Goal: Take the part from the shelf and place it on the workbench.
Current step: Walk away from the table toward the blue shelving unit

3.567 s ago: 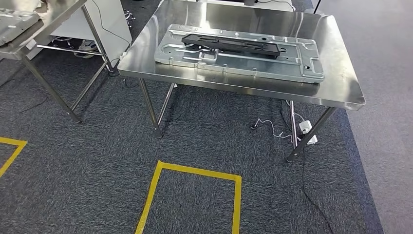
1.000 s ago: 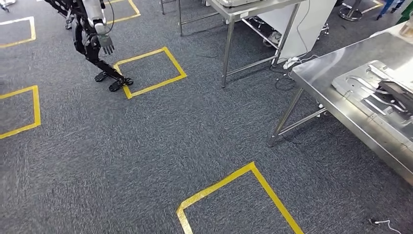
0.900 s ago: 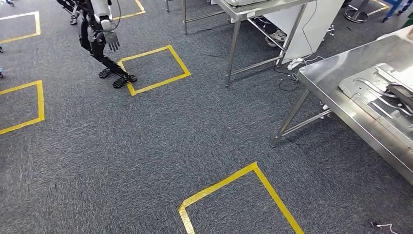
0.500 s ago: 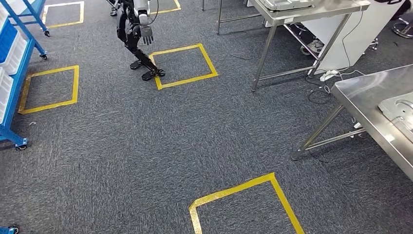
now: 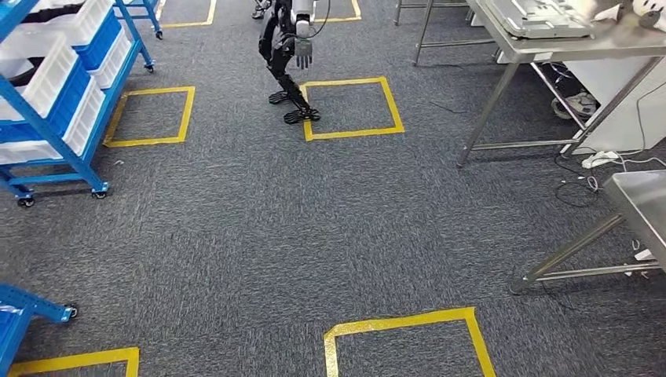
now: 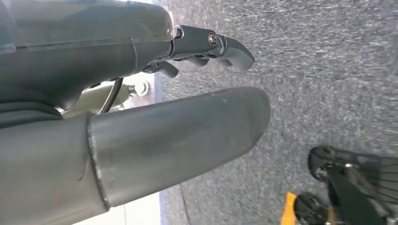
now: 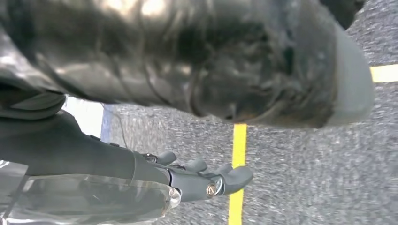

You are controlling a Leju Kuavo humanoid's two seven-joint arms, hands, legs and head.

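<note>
The blue shelf (image 5: 56, 93) with white and blue bins stands at the far left in the head view; I cannot make out a part in it. A corner of the steel workbench (image 5: 644, 198) shows at the right edge. My left hand (image 6: 131, 123) hangs over grey carpet, thumb and fingers (image 6: 225, 46) apart, holding nothing. My right hand (image 7: 155, 178) also hangs over the carpet beside a yellow tape line, fingers (image 7: 220, 180) stretched out and empty.
Another humanoid robot (image 5: 287, 55) stands at the back by a yellow tape square (image 5: 350, 108). A second steel table (image 5: 542, 49) with a metal plate (image 5: 536, 16) is at the back right. Cables (image 5: 585, 169) lie under it. More tape squares (image 5: 408, 342) mark the carpet.
The whole view has swung left as the camera turned: the workbench with its metal plate has slid off to the right and the blue shelf has come in on the left.
</note>
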